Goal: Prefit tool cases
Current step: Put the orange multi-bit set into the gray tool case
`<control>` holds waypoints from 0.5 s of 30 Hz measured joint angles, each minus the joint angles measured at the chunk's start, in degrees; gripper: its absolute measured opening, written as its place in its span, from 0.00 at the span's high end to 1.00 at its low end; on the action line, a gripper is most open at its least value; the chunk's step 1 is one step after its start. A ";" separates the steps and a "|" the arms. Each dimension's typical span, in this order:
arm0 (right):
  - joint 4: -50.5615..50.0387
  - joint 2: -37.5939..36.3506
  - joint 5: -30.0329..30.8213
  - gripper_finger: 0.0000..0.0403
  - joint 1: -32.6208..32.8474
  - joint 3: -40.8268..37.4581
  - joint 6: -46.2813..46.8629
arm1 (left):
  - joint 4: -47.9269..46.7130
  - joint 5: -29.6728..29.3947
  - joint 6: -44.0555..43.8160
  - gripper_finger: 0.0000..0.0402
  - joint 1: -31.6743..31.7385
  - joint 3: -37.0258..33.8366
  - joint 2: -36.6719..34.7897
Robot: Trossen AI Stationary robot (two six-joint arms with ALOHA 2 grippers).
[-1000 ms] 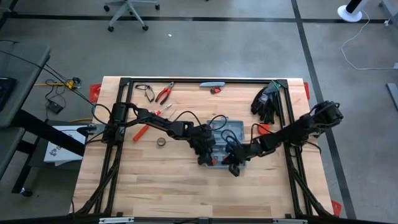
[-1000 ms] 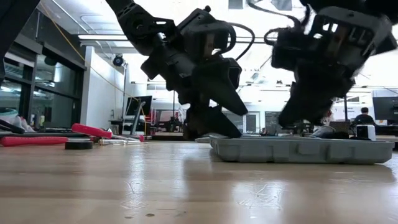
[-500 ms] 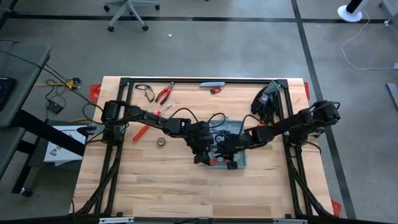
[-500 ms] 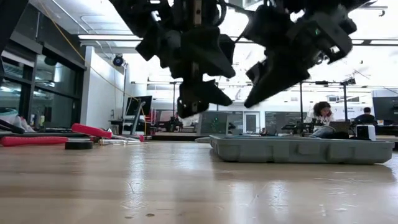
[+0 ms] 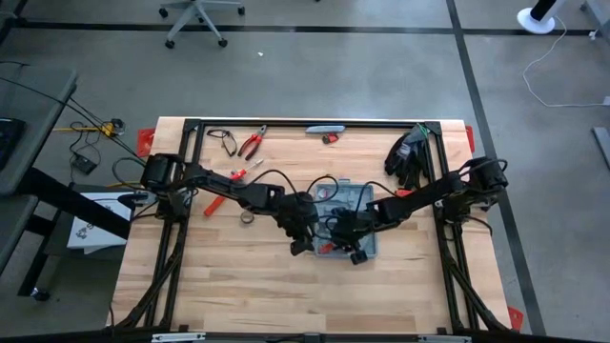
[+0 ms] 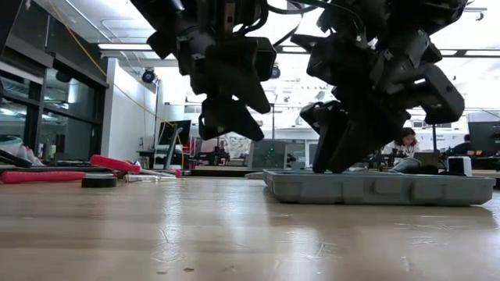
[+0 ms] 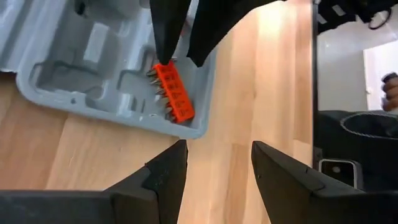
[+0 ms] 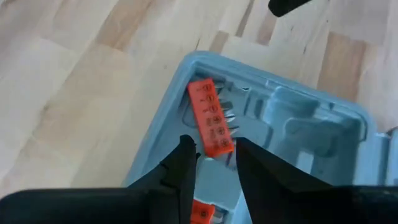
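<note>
**High view: bit holder seated, most tools not yet in the case**

High view puts the open grey-blue tool case (image 5: 355, 205) just right of the frame's centre, lying flat on the wooden table (image 5: 248, 286), with both arms reaching in to meet at its lower left corner. The right gripper (image 8: 214, 163) sits directly over that corner; its jaws stand apart with a narrow gap and hold nothing, and the orange bit holder (image 8: 210, 126) lies just ahead of them in a slot along the case edge. A second orange piece shows lower down between the fingers, too cut off to identify.

The left gripper (image 7: 214, 163) hovers beside the same corner, over bare table, jaws spread and empty. Its wrist view confirms the bit holder resting inside the moulded tray near the corner, with the other tool-shaped recesses visible around it looking unfilled.

Judging progress: one insert appears placed, and the right gripper seems to be letting it go. Much is left. Red-handled pliers (image 5: 252, 144) lie near the upper left of the table, a red-handled tool (image 5: 215, 203) at mid-left, and a roll of tape (image 5: 247, 217) close by it, all well apart from the case. Whether the bit holder is pressed fully home cannot be told.
</note>
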 joint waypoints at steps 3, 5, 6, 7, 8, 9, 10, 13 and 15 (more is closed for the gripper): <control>1.36 0.14 0.13 0.73 0.00 0.00 -1.74 | -0.22 -1.36 -0.03 0.57 -0.42 0.00 0.21; 2.53 0.26 0.17 0.73 0.13 0.00 -2.52 | -0.26 -2.52 -0.03 0.57 -0.65 0.00 0.21; 3.23 0.26 0.16 0.73 0.23 0.00 -3.07 | -0.26 -2.99 -0.02 0.57 -0.72 -0.02 0.21; 4.16 0.26 0.17 0.73 0.28 0.00 -3.68 | -0.24 -3.20 0.00 0.57 -0.73 0.00 0.21; 4.96 0.26 0.17 0.73 0.29 0.00 -4.06 | -0.30 -3.22 -0.02 0.57 -0.73 -0.02 0.21; 5.29 0.26 0.17 0.73 0.30 0.00 -4.17 | -0.40 -3.27 -0.01 0.57 -0.73 -0.01 0.21; 5.33 0.26 0.17 0.73 0.28 0.00 -4.13 | -0.46 -3.33 0.08 0.57 -0.71 -0.01 0.21; 5.01 1.20 0.18 0.73 0.26 0.00 -4.08 | -0.68 -3.75 0.79 0.57 -0.71 0.00 0.21; 4.79 2.44 -0.08 0.73 0.26 0.00 -3.96 | -0.70 -3.81 0.89 0.57 -0.71 0.00 0.21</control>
